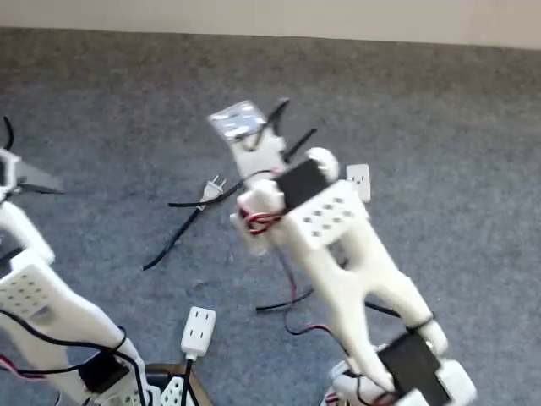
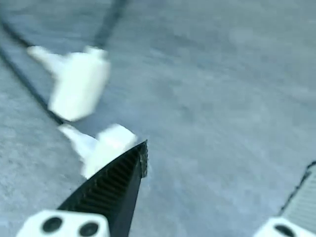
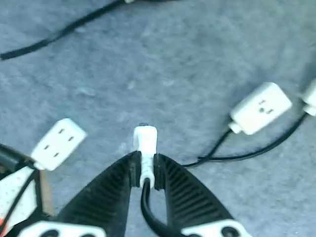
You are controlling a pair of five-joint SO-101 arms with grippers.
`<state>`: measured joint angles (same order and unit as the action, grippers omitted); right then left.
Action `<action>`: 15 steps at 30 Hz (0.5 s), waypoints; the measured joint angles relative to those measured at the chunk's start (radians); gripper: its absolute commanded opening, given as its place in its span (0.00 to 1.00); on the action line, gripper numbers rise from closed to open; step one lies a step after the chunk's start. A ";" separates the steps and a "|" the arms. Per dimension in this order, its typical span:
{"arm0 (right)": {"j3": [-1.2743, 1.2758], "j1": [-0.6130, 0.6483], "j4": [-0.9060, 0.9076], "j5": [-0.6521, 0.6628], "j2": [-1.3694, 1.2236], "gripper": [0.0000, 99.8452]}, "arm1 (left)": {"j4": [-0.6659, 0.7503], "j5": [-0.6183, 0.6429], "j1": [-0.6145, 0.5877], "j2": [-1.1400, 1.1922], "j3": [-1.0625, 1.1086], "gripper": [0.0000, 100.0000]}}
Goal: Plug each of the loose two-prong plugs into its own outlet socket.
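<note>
- Board: wooden, at the near edge of the bench, between the two arm bases.
- Near socket: white, four openings facing up, flat on the grey bench just beyond the board. Its cord leaves from the near end.
- Left arm: white, rising from the near left corner toward the left edge of the high view.
- Left gripper: spread wide. The tip of its black ribbed finger sits just beside the tip plug.
- Tip plug: white and blurred, lying on the bench at that fingertip.
- Outer plug: white and blurred, just past the tip plug, with its prong pointing the same way. A dark cord runs on beyond it.
- Right arm: white, reaching from the near right corner to mid-bench.
- Right gripper: pinching the held plug.
- Held plug: white, clamped by its body. Its front end sticks out past the fingertips, above the bench, and its black cord runs back between the fingers.
- Loose plug: white, two prongs, on the bench just left of the right arm's wrist.
- Black cord: trails from the loose plug toward the near left.
- Far socket: white, face up, on the bench just right of the right arm's wrist.
</note>
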<state>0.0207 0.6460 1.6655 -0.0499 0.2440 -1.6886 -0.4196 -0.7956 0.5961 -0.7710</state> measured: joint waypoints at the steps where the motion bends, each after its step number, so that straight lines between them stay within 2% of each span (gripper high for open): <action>1: 0.044 -0.026 -0.023 0.020 0.035 0.00 | -0.040 -0.002 0.028 -0.002 -0.017 0.45; 6: 0.364 -0.117 -0.270 0.095 0.290 0.00 | -0.081 0.006 0.150 -0.057 0.044 0.42; 11: 0.807 -0.144 -0.589 0.149 0.632 0.00 | -0.084 0.006 0.270 -0.250 0.282 0.42; 15: 1.128 -0.143 -0.718 0.186 0.795 0.00 | -0.084 -0.020 0.394 -0.425 0.526 0.42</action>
<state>1.1485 0.5033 0.9475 0.1358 1.0388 -1.7729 -0.4396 -0.4012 0.1711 -0.2447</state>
